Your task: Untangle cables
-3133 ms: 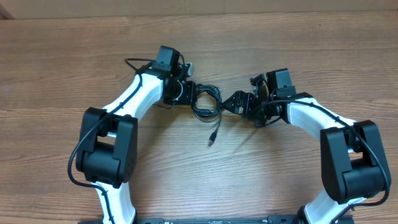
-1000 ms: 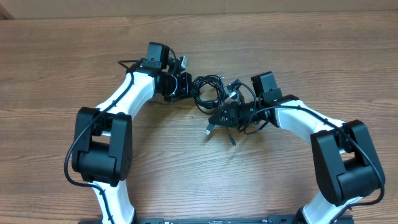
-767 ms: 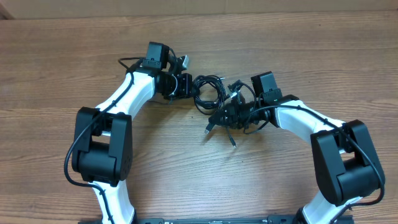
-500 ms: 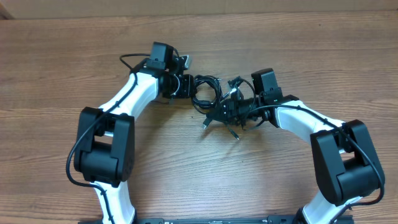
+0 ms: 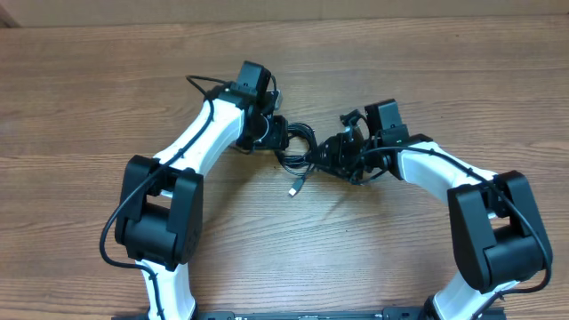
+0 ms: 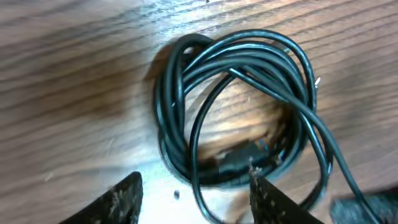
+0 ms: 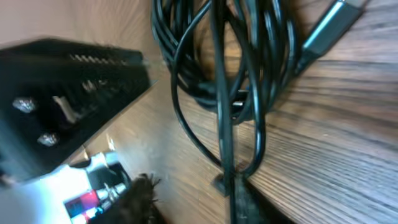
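While the cables (image 6: 236, 106) lie coiled just ahead of your wide-open left claw (image 6: 194, 190), the right claw (image 5: 332, 153) faces them from the far side, and it is partly open.

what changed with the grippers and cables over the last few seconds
The left gripper stayed about where it was and now stands open at the cables, which lie coiled on the table. The right gripper shifted slightly toward the middle; whether it holds the cables I cannot tell. One plug trails out now, not two. The cables stayed between the two grippers.
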`<action>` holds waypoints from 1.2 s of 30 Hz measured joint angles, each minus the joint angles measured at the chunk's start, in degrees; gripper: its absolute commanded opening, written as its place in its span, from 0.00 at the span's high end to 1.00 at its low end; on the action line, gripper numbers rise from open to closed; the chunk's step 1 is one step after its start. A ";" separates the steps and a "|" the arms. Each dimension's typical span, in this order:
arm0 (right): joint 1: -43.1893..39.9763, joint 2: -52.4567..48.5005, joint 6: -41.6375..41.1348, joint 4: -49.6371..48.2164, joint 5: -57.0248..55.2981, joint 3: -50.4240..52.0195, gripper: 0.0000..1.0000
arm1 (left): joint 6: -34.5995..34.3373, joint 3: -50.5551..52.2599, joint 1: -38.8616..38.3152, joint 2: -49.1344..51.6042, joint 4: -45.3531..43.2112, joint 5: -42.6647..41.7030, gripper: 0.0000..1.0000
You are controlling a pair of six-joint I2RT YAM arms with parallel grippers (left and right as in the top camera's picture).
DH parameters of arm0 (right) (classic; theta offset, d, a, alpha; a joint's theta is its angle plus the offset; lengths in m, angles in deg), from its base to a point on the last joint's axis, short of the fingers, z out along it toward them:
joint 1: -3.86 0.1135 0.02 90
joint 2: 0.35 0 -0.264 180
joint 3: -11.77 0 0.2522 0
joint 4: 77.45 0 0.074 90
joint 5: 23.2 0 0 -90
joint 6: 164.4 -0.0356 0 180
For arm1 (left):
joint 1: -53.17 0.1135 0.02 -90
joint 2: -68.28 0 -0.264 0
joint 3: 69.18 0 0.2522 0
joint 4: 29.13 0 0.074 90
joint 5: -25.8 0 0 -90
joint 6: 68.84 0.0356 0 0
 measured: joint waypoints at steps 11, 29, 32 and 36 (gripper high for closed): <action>1.90 0.00 1.22 -0.52 -3.26 -4.15 0.55 | 4.59 -13.40 0.00 0.50 5.49 6.86 0.55; 4.35 0.00 2.36 4.20 -11.58 -4.17 0.55 | 2.73 -12.46 3.17 12.76 4.61 1.64 0.61; 4.35 0.00 2.47 4.24 -11.82 -4.15 0.54 | 2.73 -12.46 4.39 12.76 4.61 -1.60 0.61; 4.35 0.00 2.47 4.59 -12.55 -4.15 0.54 | 2.73 -12.46 5.79 12.76 4.24 -4.61 0.65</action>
